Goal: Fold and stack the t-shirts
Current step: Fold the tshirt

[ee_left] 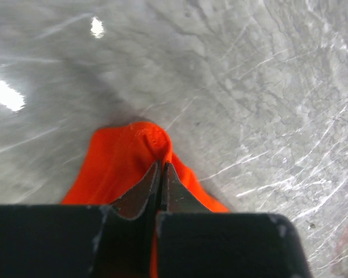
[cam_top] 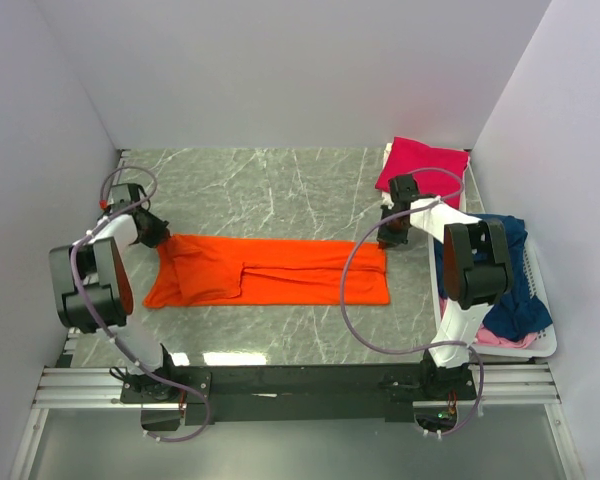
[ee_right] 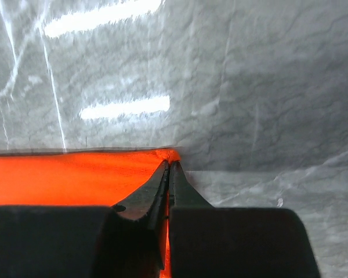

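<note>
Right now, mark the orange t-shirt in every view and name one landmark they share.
Top external: orange t-shirt spread flat across mid-table.
Left wrist: bottom centre, bunched edge pinched in the shut left hand.
Right wrist: lower left, corner pinched in the shut right hand.
Shared landmark: the grey marble table.

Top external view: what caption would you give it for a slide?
Left gripper and right gripper each shut on an end of the orange t-shirt lying stretched flat on the marble table.
</note>
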